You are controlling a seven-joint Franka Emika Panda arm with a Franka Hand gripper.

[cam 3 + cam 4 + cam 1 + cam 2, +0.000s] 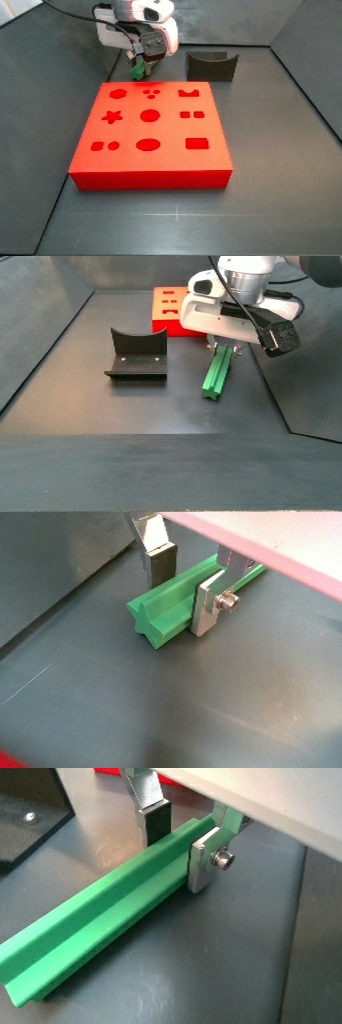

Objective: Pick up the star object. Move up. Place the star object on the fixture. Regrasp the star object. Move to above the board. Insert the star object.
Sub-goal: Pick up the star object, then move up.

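Right now the star object (pixel 100 918) lies flat on the dark surface (pixel 201 712). It is a long bright green peg, and in a wrist view its near end (pixel 150 624) shows a pointy star shape. In a side view the star object (pixel 217 373) lies on the floor near the right wall, with one end under the robot arm.

The gripper (pixel 179 580) is low down over the peg. One silver finger (pixel 210 602) stands on one side of the peg and the other finger (pixel 158 557) stands on the other side. The fingers sit close to the green sides in both wrist views, at the end of the peg that is far from the camera in one and close to it in the other. I cannot tell if the pads are pressing on the peg or only sitting beside it.

The fixture (pixel 135 354) is a small black block with a curved dip in its top. It stands on the surface beside the peg, apart from it. In the side view from the front, the fixture (pixel 211 65) is behind the board, near the back wall.

The board (pixel 150 135) is big, flat and red. Its top has holes shaped like a star, circles, squares and ovals. The gripper (pixel 138 66) is just behind the board's far edge.
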